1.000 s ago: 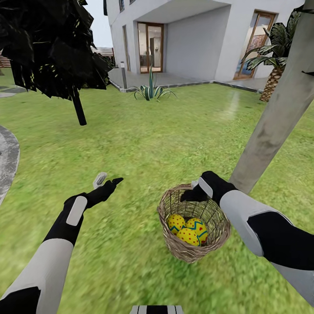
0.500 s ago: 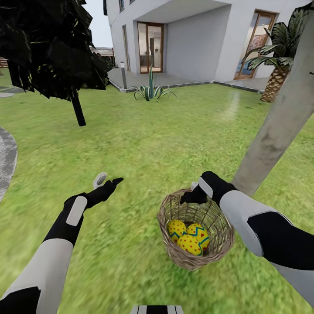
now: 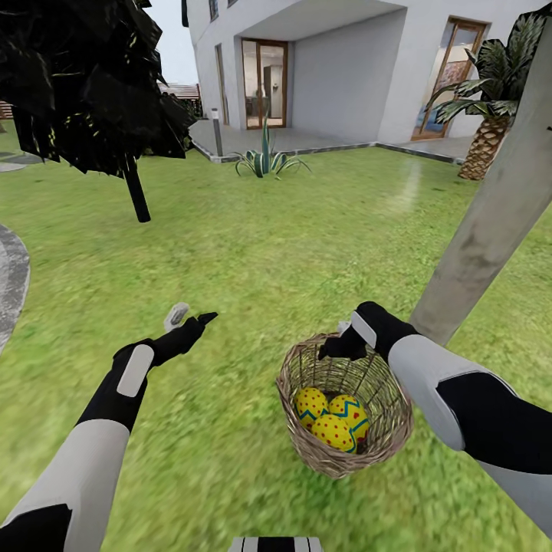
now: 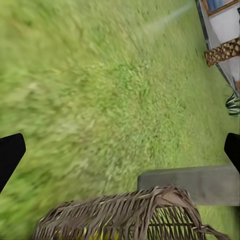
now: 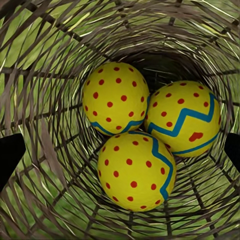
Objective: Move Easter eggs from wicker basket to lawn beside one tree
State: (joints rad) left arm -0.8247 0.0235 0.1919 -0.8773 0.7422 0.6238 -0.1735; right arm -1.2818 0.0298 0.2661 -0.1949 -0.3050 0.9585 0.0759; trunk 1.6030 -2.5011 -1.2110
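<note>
Setting: lawn [image 3: 307, 230], white house at 12 o'clock
Basket [image 3: 343, 452]: on grass beside tree [image 3: 491, 222], holds three eggs [image 3: 333, 418]
Right gripper [image 3: 337, 345]: over rim, jaws spread
Left gripper [image 3: 190, 316]: spread, idle at 10 o'clock
Eggs: likely smooth, light, rigid; pinch across the middle

White house [image 3: 345, 69]; palm [image 3: 491, 115]; patio [image 3: 11, 276]

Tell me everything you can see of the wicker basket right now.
The wicker basket is small, round and brown, of open woven wicker that lets the grass show through, narrowing toward its base. It is upright, mouth up, beside the pale tree trunk on the lawn. Three yellow dotted eggs lie clustered inside. The right gripper is at its far rim; whether it grips is unclear.
</note>
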